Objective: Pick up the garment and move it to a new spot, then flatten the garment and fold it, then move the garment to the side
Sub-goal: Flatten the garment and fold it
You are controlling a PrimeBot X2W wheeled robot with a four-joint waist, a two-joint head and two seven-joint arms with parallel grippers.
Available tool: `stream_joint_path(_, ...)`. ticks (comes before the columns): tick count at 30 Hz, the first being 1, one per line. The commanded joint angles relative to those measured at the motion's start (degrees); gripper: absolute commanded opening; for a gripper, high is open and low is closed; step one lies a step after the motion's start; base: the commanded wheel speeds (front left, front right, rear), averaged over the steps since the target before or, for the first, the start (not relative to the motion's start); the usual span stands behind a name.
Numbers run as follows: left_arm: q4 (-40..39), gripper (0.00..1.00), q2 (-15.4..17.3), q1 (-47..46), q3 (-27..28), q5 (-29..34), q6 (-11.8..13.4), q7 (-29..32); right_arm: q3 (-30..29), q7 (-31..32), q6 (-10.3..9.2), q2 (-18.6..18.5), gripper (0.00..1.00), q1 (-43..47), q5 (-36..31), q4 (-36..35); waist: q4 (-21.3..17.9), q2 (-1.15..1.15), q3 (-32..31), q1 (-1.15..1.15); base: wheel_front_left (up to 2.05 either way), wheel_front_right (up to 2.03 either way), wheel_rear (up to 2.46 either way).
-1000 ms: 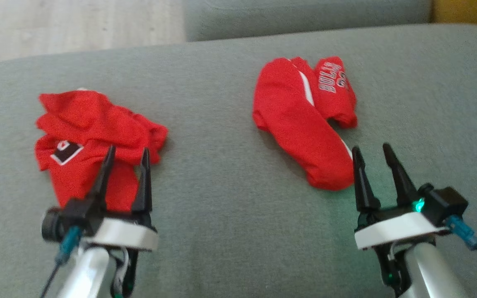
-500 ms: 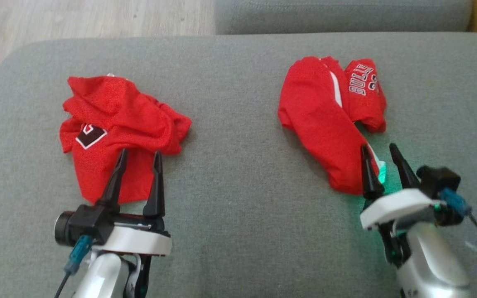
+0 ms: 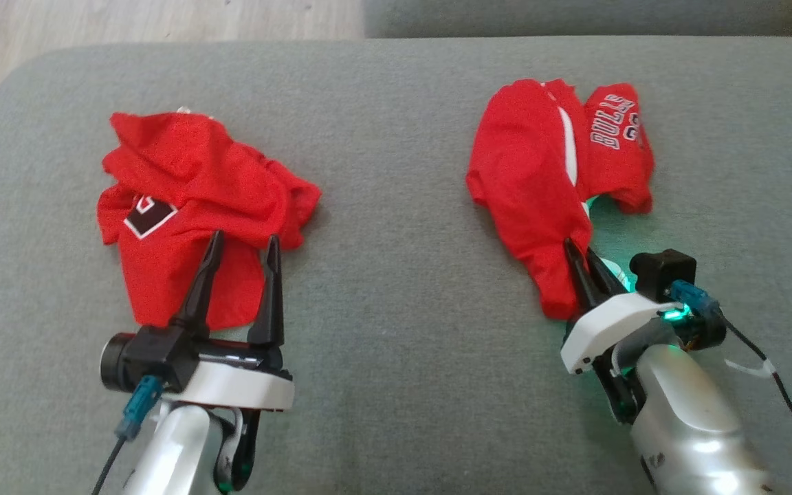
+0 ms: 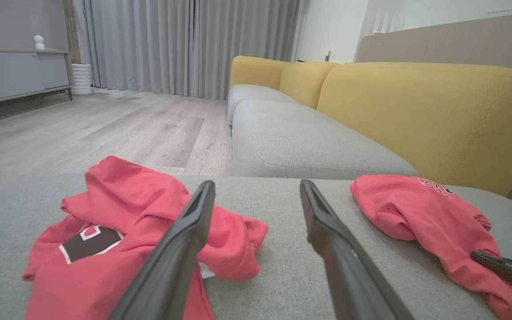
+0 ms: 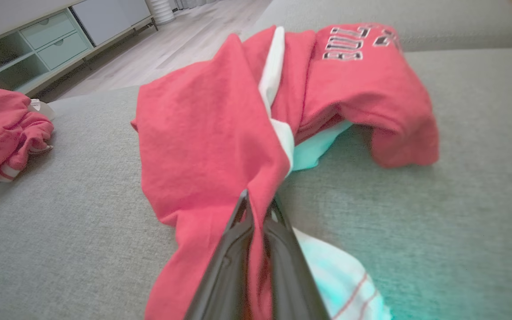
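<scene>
Now that the right gripper [image 3: 580, 249] has closed from wide onto the near end of the red garment [image 3: 526, 172] | garment crumpled on grey cushion [image 3: 396, 206], right side — grasp made, lift next | left gripper [image 3: 243, 237] spread, idle.

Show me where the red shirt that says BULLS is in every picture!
Head view: the Bulls shirt lies at the upper right.
Left wrist view: the Bulls shirt is at the right side.
Right wrist view: the Bulls shirt is in the middle, its near end pinched by the right hand.
Landmark: the other red garment, left of it in all three.
</scene>
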Motion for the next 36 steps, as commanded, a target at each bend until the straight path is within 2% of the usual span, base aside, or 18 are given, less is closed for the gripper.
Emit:
stream_joint_path(1, -1.46, 1.00, 0.29, -2.21, 2.48, 0.58, -0.10, -0.54, 1.05, -1.33, -0.04, -0.03, 0.00, -1.91, -1.61, -1.30, -0.85, 0.00, -0.72, -0.01, 0.00, 0.00, 0.00)
stream_joint_path(7, -1.60, 1.00, -0.43, -1.31, 3.62, 0.91, -0.59, -0.54, -2.99, -2.46, -0.04, -3.47, 0.00, -0.63, -9.96, -4.91, -3.48, 0.00, -3.34, -0.01, 0.00, 0.00, 0.00)
stream_joint_path(13, -1.84, 1.00, -1.51, -0.24, 4.24, 1.19, -1.04, -0.54, -12.36, -1.65, -0.04, -8.61, 0.00, 3.33, -18.38, -12.21, -5.12, 0.00, -5.63, -0.01, 0.00, 0.00, 0.00)
stream_joint_path(16, -1.71, 1.00, -1.95, -0.09, 4.34, 1.42, -1.30, -0.54, -16.38, 0.92, -0.04, -8.88, 0.00, 6.06, -21.56, -16.48, -5.23, 0.00, -6.24, -0.01, 0.00, 0.00, 0.00)
stream_joint_path(19, -1.51, 1.00, -2.28, 0.04, 4.43, 1.66, -1.52, -0.54, -18.27, 4.74, -0.04, -6.79, 0.00, 9.21, -21.51, -19.48, -5.19, 0.00, -6.63, -0.01, 0.00, 0.00, 0.00)
stream_joint_path(21, -1.49, 1.00, -2.46, 0.17, 4.50, 1.80, -1.66, -0.54, -18.71, 5.64, -0.04, -5.34, 1.00, 11.03, -21.56, -21.78, -5.12, 0.00, -6.74, -0.01, 0.00, 0.00, 0.00)
stream_joint_path(24, -1.37, 1.00, -2.70, 0.23, 4.55, 1.97, -1.94, -0.54, -18.02, 5.67, -0.04, -3.09, 1.00, 13.03, -19.76, -24.67, -4.90, 0.00, -6.81, -0.01, 0.00, 0.00, 0.00)
stream_joint_path(27, -1.43, 1.00, -2.83, 0.26, 4.78, 2.17, -2.15, -0.54, -15.87, 2.91, -0.04, -1.50, 1.00, 13.89, -16.65, -28.21, -4.77, 0.00, -6.78, -0.01, 0.00, 0.00, 0.00)
stream_joint_path(36, -1.85, 1.00, -3.17, 0.60, 5.18, 2.94, -2.77, -0.54, -7.64, -2.01, -0.04, -0.02, 1.00, 17.50, -6.05, -33.92, -3.99, 0.00, -6.50, -0.01, 0.00, 0.00, 0.00)
